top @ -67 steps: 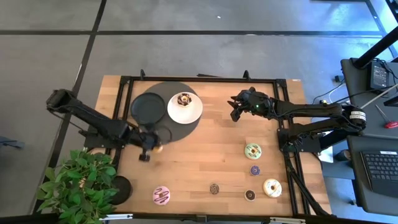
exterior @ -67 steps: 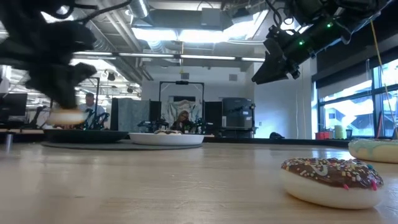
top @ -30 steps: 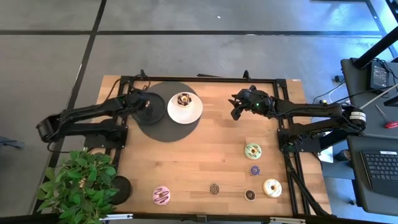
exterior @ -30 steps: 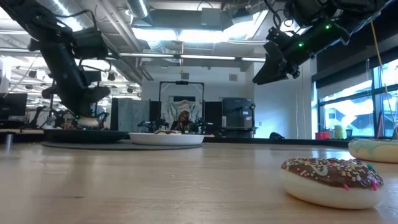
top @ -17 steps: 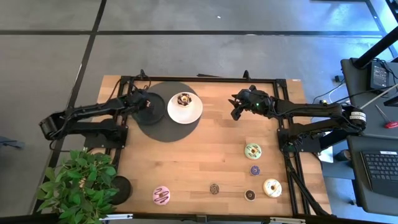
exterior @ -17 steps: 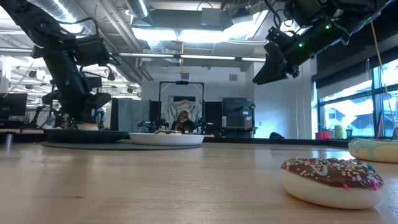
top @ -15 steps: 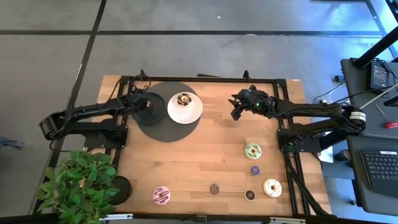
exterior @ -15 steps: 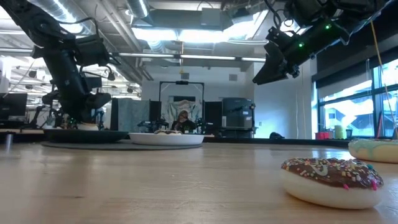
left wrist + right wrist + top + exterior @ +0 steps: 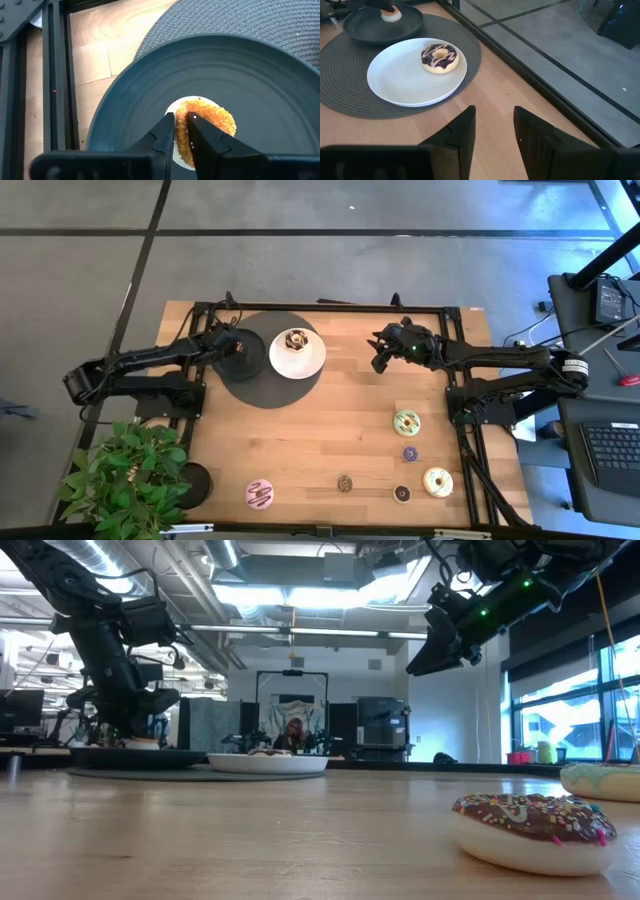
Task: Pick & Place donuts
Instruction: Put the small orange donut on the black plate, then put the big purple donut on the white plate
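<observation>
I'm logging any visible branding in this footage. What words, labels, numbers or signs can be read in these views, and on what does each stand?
None can be read.
The donuts, the white plate and the dark plate carry no print.
The laptop keys beside the table are too small to read.
Screens and a panel in the room behind the table, in the low view, are too blurred to read.

On mat (image 9: pixel 262 385): dish (image 9: pixel 280 100) holding donut (image 9: pixel 207 120), left of plate (image 9: pixel 310 362) bearing second donut (image 9: pixel 440 57). Five donuts (image 9: pixel 406 422) front-right.
</observation>
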Controlling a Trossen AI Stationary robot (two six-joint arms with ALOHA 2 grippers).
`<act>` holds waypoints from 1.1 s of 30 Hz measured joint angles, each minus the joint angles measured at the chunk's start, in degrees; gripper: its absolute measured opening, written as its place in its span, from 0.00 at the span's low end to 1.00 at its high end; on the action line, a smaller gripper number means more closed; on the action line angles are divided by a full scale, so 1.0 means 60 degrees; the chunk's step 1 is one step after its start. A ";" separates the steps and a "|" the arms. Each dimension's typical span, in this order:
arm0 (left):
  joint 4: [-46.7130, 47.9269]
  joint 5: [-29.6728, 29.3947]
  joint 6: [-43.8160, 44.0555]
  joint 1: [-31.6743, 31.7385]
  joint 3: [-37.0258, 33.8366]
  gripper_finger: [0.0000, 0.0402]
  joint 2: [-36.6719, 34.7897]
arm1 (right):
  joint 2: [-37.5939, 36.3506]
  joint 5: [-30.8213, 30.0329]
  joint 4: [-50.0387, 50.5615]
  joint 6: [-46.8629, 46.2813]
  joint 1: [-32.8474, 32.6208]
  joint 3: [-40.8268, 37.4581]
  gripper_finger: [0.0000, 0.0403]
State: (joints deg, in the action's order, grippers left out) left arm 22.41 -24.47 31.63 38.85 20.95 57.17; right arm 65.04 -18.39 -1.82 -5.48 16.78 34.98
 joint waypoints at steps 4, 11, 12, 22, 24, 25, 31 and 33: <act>0.0000 0.0004 0.0286 0.0000 0.0000 0.18 0.0000 | 0.0000 0.0000 0.0000 -0.0001 0.0000 -0.0002 0.34; 0.0000 -0.0004 0.0285 0.0004 0.0000 0.27 0.0000 | 0.0000 0.0000 0.0004 -0.0004 0.0000 -0.0001 0.34; 0.0003 -0.0013 0.0282 0.0004 0.0004 0.28 0.0000 | 0.0000 0.0000 0.0004 -0.0004 0.0000 0.0000 0.34; -0.1314 0.1912 -0.2873 -0.0765 0.1156 0.33 -0.0502 | 0.0000 0.0000 0.0004 -0.0004 -0.0001 -0.0001 0.34; -0.1995 0.3380 -0.3544 -0.1192 0.1122 0.33 -0.0490 | 0.0000 0.0000 0.0004 -0.0006 0.0000 0.0000 0.34; -0.2254 0.4031 -0.3786 -0.1444 0.1107 0.33 -0.0452 | 0.0000 0.0000 0.0004 -0.0005 -0.0004 0.0000 0.34; -0.2498 0.5981 -0.4182 -0.3500 0.1104 0.34 0.0040 | 0.0000 0.0000 0.0004 -0.0011 -0.0004 0.0000 0.34; -0.2522 0.6096 -0.3620 -0.4261 0.1104 0.35 0.0336 | 0.0000 0.0000 0.0004 -0.0017 -0.0004 -0.0002 0.34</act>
State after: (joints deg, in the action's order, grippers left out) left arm 7.28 12.11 9.91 13.29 27.57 59.18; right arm 65.04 -18.39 -1.80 -5.57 16.75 34.97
